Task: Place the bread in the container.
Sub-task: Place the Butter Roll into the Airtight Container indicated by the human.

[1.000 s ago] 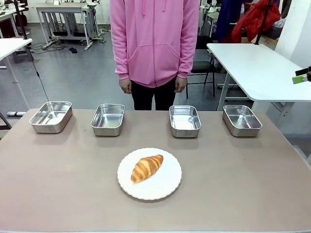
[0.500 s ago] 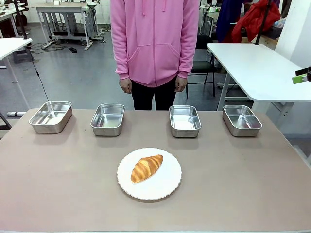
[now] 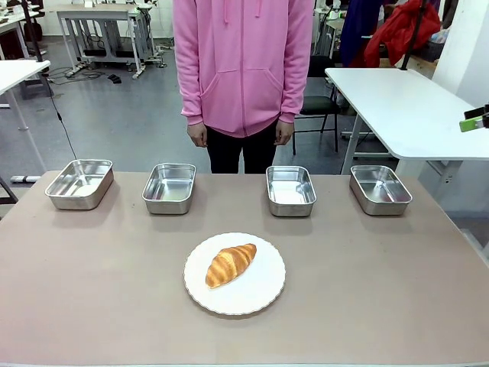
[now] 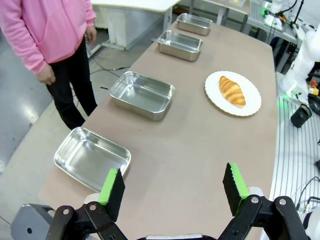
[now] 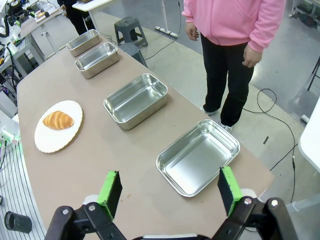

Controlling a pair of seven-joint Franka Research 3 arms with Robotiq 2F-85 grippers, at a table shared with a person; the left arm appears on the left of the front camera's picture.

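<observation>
The bread [image 3: 231, 264], a golden-brown croissant, lies on a round white plate [image 3: 267, 295] in the middle of the table. Behind it several alike steel pans stand in a row along the far edge, the nearest ones being container [image 3: 169, 187] and container [image 3: 290, 189]; all are empty. My left gripper [image 4: 172, 180] hovers open high over the table's left end, above the end pan [image 4: 92, 156], far from the bread [image 4: 231, 90]. My right gripper [image 5: 168, 182] hovers open over the right end, above the end pan [image 5: 197, 156], with the bread [image 5: 58, 120] far off.
A person in a pink hoodie [image 3: 243, 69] stands at the far side, hands down at the sides and off the table. The brown tabletop [image 3: 92, 290] is bare around the plate. A white table [image 3: 405, 107] stands behind on the right.
</observation>
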